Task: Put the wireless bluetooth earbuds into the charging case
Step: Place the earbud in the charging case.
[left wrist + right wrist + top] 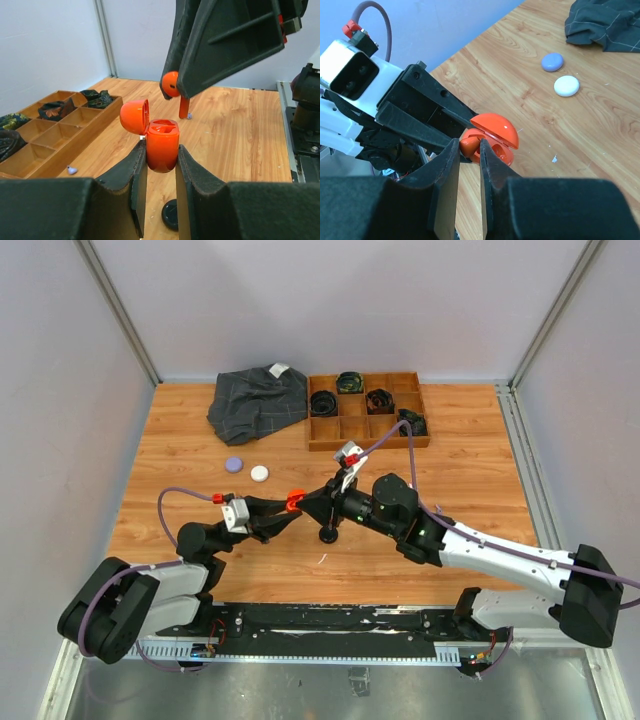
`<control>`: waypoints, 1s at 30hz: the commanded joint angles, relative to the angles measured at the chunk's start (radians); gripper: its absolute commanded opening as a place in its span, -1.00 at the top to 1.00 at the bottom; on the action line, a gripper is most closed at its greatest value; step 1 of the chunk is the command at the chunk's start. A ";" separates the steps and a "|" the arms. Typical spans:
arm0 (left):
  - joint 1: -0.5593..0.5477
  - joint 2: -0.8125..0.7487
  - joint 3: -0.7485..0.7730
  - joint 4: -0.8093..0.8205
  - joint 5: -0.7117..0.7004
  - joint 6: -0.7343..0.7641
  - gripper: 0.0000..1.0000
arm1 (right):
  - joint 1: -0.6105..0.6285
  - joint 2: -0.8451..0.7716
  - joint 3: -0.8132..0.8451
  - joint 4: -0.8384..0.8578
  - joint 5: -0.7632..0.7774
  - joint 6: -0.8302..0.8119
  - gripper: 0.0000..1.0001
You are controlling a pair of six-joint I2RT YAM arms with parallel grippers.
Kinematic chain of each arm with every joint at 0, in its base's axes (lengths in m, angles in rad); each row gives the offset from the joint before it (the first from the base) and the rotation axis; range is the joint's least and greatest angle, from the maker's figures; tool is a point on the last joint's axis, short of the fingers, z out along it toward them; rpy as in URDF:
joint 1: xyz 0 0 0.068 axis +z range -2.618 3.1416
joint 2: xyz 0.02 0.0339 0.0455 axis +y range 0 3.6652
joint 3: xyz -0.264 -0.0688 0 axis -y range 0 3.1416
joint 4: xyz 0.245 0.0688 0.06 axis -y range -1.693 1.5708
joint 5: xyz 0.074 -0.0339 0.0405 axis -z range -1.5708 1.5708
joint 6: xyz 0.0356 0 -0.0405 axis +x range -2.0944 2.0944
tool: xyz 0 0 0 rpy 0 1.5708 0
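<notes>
Top: left pincer (289, 506) & right pincer (304, 502) meet over wooden bench (200, 440). Left wrist: left pincer clamps a glossy orange-red plastic charging case (162, 147), held upright w/ lid open. Right wrist: right pincer pinches a small orange-red plastic earbud (468, 144) just above it.

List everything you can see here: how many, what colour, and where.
charging case: one, orange-red, lid open, upright in the left gripper
earbud: one, orange-red, in the right gripper, just above the case
purple puck: one, left of centre
white puck: one, next to the purple one
black puck: one, on the table below the grippers
cloth: one, dark grey, far left
tray: one, wooden, far centre, right of the cloth
bundled cloths: several, dark, in tray compartments
small piece: one, pale, beside the tray; too small to identify
table: one, wood
left gripper: black, shut on the case
right gripper: black, shut on the earbud
</notes>
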 commanded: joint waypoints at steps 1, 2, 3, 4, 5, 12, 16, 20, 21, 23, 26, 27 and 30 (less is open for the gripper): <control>0.001 -0.027 -0.007 0.241 -0.017 0.006 0.87 | 0.030 0.022 0.007 0.051 0.038 0.001 0.72; 0.001 -0.031 -0.009 0.242 -0.019 0.006 0.88 | 0.031 0.026 0.007 0.052 0.042 0.001 0.72; 0.001 -0.034 -0.010 0.242 -0.020 0.004 0.89 | 0.033 0.030 0.004 0.055 0.047 0.003 0.72; 0.001 -0.037 -0.011 0.242 -0.022 0.003 0.89 | 0.037 0.032 0.000 0.062 0.055 0.002 0.72; 0.001 -0.040 -0.012 0.241 -0.022 0.002 0.89 | 0.040 0.033 -0.005 0.068 0.064 0.002 0.72; -0.001 -0.050 -0.018 0.241 -0.024 0.002 0.90 | 0.044 0.020 -0.023 0.098 0.090 0.004 0.73; -0.001 -0.033 -0.022 0.242 -0.024 0.010 0.90 | 0.046 -0.003 -0.021 0.107 0.085 -0.002 0.73; -0.002 -0.026 -0.021 0.242 -0.017 0.002 0.91 | 0.047 -0.016 -0.031 0.123 0.088 0.002 0.72; -0.002 -0.026 -0.020 0.242 -0.015 0.002 0.91 | 0.047 -0.019 -0.032 0.125 0.087 0.002 0.72; -0.002 -0.028 -0.018 0.242 -0.011 0.003 0.91 | 0.047 -0.018 -0.033 0.134 0.093 0.003 0.71; -0.003 -0.027 -0.012 0.242 -0.008 -0.001 0.92 | 0.047 -0.003 -0.033 0.134 0.101 0.003 0.72; -0.004 -0.026 -0.012 0.242 -0.007 -0.003 0.92 | 0.047 0.002 -0.032 0.134 0.098 0.006 0.72; -0.006 -0.025 -0.008 0.242 -0.008 -0.006 0.92 | 0.047 0.017 -0.031 0.137 0.095 0.013 0.71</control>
